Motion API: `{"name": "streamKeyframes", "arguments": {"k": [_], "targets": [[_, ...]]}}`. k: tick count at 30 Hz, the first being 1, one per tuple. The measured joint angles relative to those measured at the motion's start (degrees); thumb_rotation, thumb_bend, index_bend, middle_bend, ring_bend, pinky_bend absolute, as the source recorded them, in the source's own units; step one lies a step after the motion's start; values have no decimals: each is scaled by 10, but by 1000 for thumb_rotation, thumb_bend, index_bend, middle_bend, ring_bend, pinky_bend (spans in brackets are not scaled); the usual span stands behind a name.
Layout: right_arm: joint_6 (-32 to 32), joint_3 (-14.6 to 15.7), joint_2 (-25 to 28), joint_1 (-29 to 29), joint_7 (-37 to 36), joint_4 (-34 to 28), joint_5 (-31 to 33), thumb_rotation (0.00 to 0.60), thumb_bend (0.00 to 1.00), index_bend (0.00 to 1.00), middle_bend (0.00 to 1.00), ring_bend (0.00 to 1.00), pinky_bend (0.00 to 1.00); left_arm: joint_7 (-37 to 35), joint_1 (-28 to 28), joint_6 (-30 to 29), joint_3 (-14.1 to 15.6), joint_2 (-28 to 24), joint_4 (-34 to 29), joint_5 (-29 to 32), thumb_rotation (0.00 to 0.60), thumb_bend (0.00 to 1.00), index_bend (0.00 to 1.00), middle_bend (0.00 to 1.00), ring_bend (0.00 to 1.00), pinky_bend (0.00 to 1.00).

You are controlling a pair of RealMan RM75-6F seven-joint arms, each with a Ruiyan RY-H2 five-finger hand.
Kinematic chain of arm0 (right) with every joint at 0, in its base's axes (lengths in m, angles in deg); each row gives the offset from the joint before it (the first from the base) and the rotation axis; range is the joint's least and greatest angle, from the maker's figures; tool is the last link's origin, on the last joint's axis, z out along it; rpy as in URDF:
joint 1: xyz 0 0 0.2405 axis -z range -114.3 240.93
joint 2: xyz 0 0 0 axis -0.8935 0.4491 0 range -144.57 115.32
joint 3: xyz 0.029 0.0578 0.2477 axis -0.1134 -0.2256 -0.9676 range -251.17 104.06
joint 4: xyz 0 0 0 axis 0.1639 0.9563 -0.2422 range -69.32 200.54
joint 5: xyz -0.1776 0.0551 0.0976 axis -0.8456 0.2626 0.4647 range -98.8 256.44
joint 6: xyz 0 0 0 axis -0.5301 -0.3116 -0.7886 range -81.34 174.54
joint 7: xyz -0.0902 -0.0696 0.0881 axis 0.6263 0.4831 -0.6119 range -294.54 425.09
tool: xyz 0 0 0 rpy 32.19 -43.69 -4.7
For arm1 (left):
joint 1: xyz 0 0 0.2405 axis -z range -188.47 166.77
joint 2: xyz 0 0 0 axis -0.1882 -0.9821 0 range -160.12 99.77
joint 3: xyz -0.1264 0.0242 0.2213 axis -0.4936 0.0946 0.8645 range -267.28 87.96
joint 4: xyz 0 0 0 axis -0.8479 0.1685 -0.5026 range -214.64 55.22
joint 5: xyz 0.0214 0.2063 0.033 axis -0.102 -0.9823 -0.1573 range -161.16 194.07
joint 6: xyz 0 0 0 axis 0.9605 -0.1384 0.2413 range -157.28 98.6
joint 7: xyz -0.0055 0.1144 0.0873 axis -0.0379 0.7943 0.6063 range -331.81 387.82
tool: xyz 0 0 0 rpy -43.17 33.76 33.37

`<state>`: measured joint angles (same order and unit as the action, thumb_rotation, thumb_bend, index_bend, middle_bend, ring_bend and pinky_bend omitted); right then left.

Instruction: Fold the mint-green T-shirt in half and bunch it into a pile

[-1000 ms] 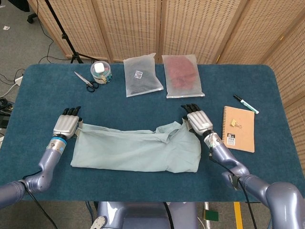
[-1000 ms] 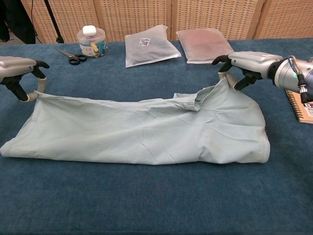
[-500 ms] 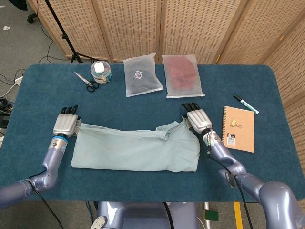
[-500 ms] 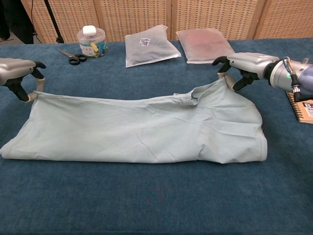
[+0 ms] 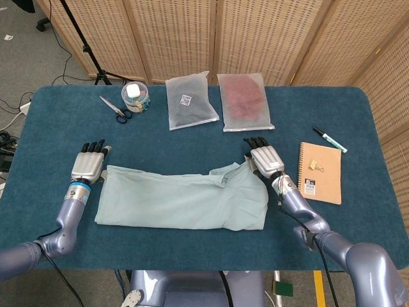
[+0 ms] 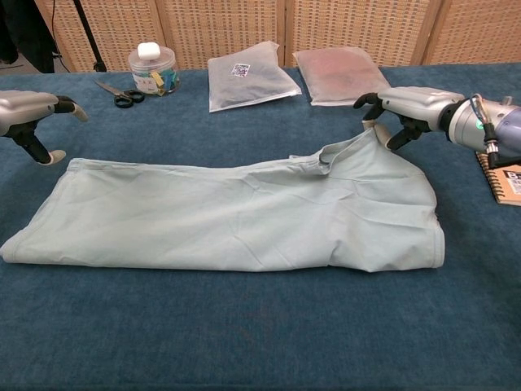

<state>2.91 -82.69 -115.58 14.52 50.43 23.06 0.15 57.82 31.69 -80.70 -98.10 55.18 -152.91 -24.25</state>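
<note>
**Shirt folded flat, one corner let go**

The mint-green cotton T-shirt (image 6: 236, 216) lay folded in half lengthwise on the dark blue felt-covered table (image 5: 192, 236), a long flat band stretched between the two hands, not bunched.

The left hand (image 6: 28, 114) hovered palm down just beyond the shirt's far left corner. Its fingers (image 6: 73, 110) were spread apart and held nothing; the cloth lay just below its thumb, apart from it. The forearm reached straight forward from the near table edge.

The right hand (image 6: 407, 104) sat palm down at the far right corner, its fingers pinching the raised edge of cloth by the collar, with the fabric rising toward the fingertips (image 5: 254, 142).

To the outer side of the right hand lay one brown spiral-bound notebook (image 5: 321, 173) with a binder clip on it, and beyond that one black-capped marker pen (image 5: 330, 139).

Well beyond both sets of fingertips, toward the screen, sat two frosted plastic garment bags (image 5: 190, 101), one dark and one reddish, one clear round plastic jar (image 5: 135, 97), and one pair of black-handled scissors (image 5: 115, 107).
</note>
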Motion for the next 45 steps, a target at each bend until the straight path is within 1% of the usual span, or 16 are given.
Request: {"name": "streamKeyframes", "arguments": {"k": [1,2,3,4,5,6,9,12,20,23,26,31,34,36,39,45], "targets": [[0,0,0,0,1,1,1,600,775,609,78,0,0,-5,-2,-1,-1,-3,-2,-5,600,432,0,0,0,0],[2,-1,-1,0,3,2,2,600,760,520,53,0,0,-9,-3,-3,-1,-5,-4,-8,600,432,0,0,0,0],[5,-1,-2,0,8,4,5,600,693,351,27,0,0,-13,-5,-6,-2,-8,-7,-12,600,432,0,0,0,0],[9,-3,-3,0,14,6,9,600,624,227,13,0,0,-17,-8,-10,-2,-13,-12,-18,600,433,0,0,0,0],[13,-4,-4,0,21,6,14,600,487,80,1,0,1,-21,-10,-12,-3,-16,-16,-22,600,434,0,0,0,0],[18,-7,-4,0,31,7,22,600,360,6,0,0,1,-25,-12,-14,-3,-20,-20,-26,600,434,0,0,0,0],[24,-20,-7,1,58,3,48,600,189,0,0,0,0,-33,-16,-16,-3,-28,-29,-34,600,434,0,0,0,0],[13,-37,-10,6,82,-4,71,600,111,0,0,0,1,-37,-19,-18,-3,-32,-32,-39,600,435,0,0,0,0],[-47,-60,-10,18,111,-27,86,600,105,0,0,0,1,-48,-24,-20,-3,-41,-42,-50,600,436,0,0,0,0],[-71,-66,3,26,111,-55,85,600,105,0,0,0,1,-54,-29,-22,0,-47,-47,-58,600,435,0,0,0,0],[-96,-64,36,45,108,-106,76,600,105,0,0,0,0,-60,-32,-15,5,-53,-49,-63,600,436,0,0,0,0],[-161,-45,126,99,99,-235,45,600,102,0,0,0,0,-74,-36,-2,12,-57,-45,-78,600,437,0,0,0,0],[-216,-26,180,139,94,-297,16,600,62,0,0,0,0,-78,-37,2,14,-59,-46,-82,600,438,0,0,0,0],[-262,-10,201,167,94,-318,-11,600,50,0,0,0,0,-79,-38,3,15,-59,-46,-84,600,438,0,0,0,0],[-332,12,215,206,99,-330,-48,600,39,0,0,0,0,-79,-38,2,16,-55,-46,-86,600,439,0,0,0,0],[-456,58,222,285,114,-333,-115,600,28,0,0,0,0,-79,-39,-2,16,-42,-31,-89,600,451,0,0,0,0]]}}
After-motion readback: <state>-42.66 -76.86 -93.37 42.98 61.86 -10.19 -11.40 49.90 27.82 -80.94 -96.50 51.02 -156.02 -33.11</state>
